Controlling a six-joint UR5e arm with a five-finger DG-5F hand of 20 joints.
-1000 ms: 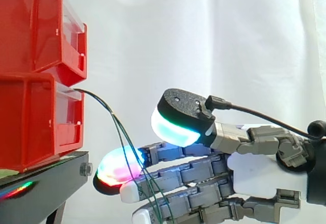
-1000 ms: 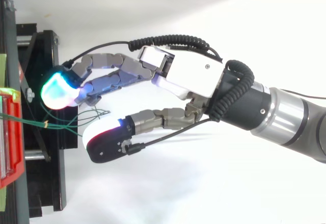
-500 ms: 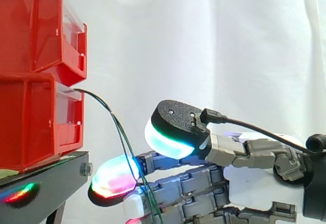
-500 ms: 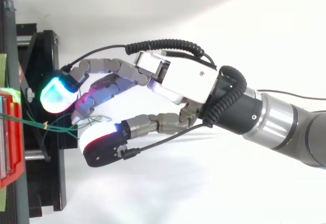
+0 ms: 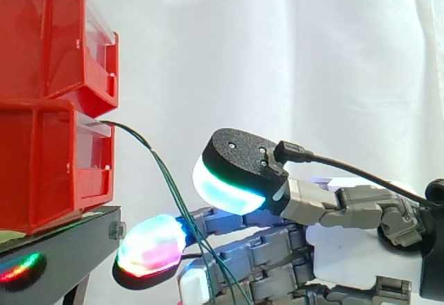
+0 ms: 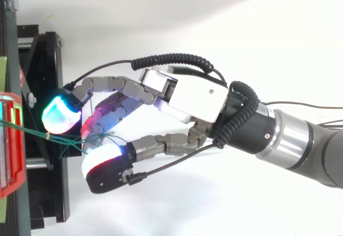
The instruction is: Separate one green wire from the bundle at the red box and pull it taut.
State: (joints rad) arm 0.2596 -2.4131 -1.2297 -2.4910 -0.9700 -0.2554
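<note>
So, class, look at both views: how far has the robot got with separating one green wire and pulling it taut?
Done: the hand is at the green wires hanging from the lower red box. In hand: the bundle crosses its open fingers, with the thumb above and apart. Left: no single wire looks pinched or drawn aside, and the wires sag in curves, so separating and tautening remain.

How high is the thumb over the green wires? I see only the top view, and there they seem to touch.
Observer: In the side view the hand's thumb pad stands above the green wires, with a gap between.
Operator: Which bin do they leave?
Observer: The lower red bin, at its top front edge; a second red bin sits on it.
Operator: Are they level?
Observer: No, they slope steeply down past a glowing fingertip.
</note>
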